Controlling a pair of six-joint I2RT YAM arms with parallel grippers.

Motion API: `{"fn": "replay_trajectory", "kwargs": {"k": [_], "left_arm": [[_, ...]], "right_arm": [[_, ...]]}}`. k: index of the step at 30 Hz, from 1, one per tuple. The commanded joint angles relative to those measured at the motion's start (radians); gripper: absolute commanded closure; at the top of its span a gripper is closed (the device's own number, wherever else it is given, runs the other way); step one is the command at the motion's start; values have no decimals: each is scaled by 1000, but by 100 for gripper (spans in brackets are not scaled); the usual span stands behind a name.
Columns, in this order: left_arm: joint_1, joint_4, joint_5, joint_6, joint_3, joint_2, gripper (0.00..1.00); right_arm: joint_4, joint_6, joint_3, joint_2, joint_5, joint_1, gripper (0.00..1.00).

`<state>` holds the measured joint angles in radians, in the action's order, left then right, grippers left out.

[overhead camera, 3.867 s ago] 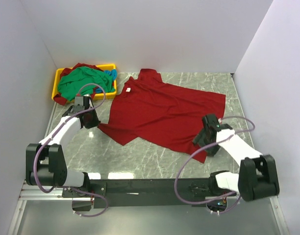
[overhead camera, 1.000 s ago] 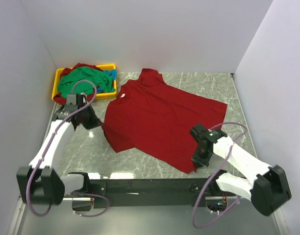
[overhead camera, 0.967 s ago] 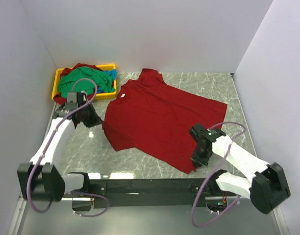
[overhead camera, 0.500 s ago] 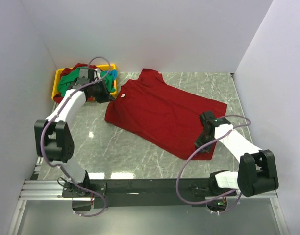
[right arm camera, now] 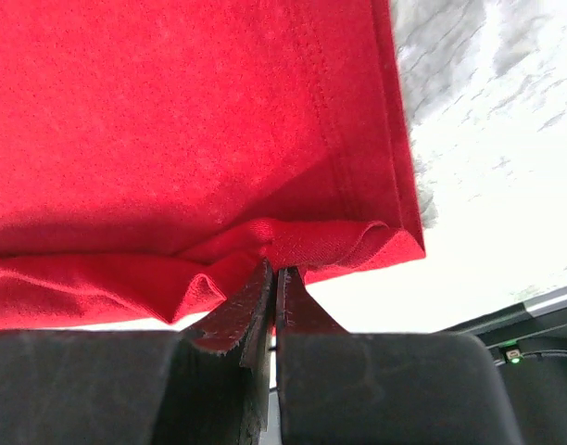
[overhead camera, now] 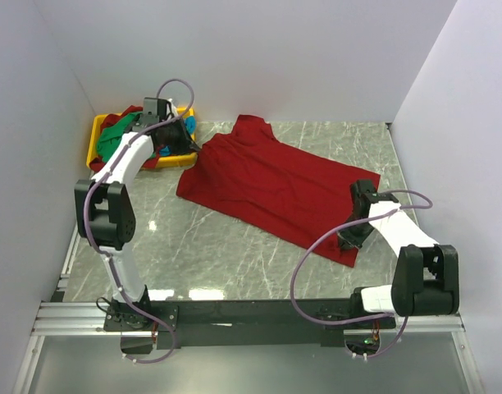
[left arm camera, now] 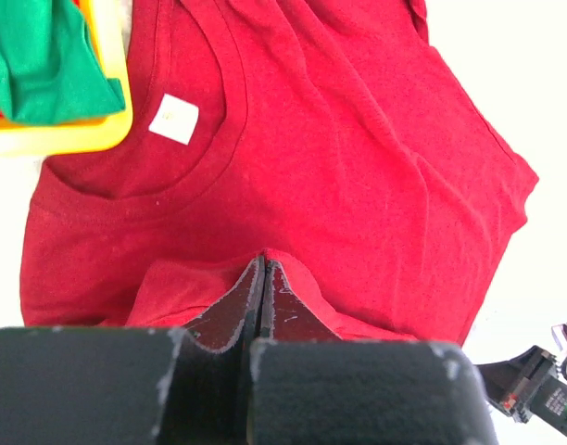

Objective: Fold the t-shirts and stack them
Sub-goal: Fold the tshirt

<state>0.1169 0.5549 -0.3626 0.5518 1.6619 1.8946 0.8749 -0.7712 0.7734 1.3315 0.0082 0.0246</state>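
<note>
1. Small white neck label [left arm camera: 173, 119] inside the collar of the deep red t-shirt [left arm camera: 358, 167], upper left of the left wrist view. Plain white patch there; any print too faint to read.
2. Yellow tray [overhead camera: 95, 141] in the upper left of the top view, tucked into the back corner. Holds a bunched green t-shirt [overhead camera: 113, 134], a scrap of blue t-shirt [overhead camera: 188, 125] at its right end, and red cloth [overhead camera: 133, 110] along its far rim. In the upper left corner of the left wrist view, green cloth draped over the tray's rim.
3. Deep red t-shirt spread over the middle of the marbled surface [overhead camera: 218, 246], slanting from its collar end just beside the tray, upper left, down to its hem, lower right.
4. Left tool [left arm camera: 263, 269] pressed together on a raised fold of the deep red t-shirt below the collar, bottom centre of the left wrist view.
5. Right tool [right arm camera: 272, 271] pinching the deep red t-shirt at its hem corner, lower right of the top view. Cloth puckered into a small fold at the tips, double-stitched hem running up from there.
</note>
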Motion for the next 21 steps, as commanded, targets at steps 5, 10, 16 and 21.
{"fn": "replay_trajectory", "kwargs": {"k": [5,10,16,21], "left_arm": [[3,-24,-13,-12,117,73,99],[3,-15,-16,-7,176,115,100],[3,-6,-9,-7,213,133,99],[3,-19,-15,-1,208,144,99]], "right_arm": [[-5,36,72,29,36,-54,100],[10,44,105,38,50,-71,100],[19,50,132,38,65,-101,100],[18,61,138,43,69,-118,100]]}}
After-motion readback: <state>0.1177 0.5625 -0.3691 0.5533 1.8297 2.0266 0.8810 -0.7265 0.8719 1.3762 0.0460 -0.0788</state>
